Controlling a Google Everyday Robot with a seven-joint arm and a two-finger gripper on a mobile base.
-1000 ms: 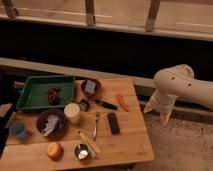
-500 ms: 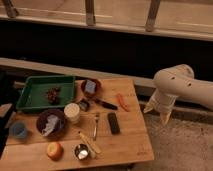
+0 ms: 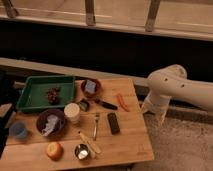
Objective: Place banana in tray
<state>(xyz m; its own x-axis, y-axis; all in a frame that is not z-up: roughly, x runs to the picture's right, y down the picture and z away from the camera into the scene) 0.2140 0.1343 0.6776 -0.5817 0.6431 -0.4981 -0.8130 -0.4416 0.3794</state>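
Note:
The banana [image 3: 89, 143] is a slim pale yellow-cream piece lying on the wooden table [image 3: 127, 145] near the front, next to a small metal cup [image 3: 81, 151]. The dark green tray [image 3: 36, 90] sits at the table's back left with a dark brown clump [image 3: 52, 94] inside it. The white arm [image 3: 175, 90] stands off the table's right side. The gripper [image 3: 151, 109] hangs at the arm's lower end, beside the table's right edge, far from the banana and the tray.
A brown bowl [image 3: 91, 87] with a grey block stands right of the tray. Another brown bowl [image 3: 51, 123] holds crumpled white stuff. A white cup [image 3: 72, 112], silver fork [image 3: 96, 125], black bar [image 3: 113, 122], orange piece [image 3: 122, 102], apple [image 3: 54, 149] and blue cup [image 3: 19, 130] lie around.

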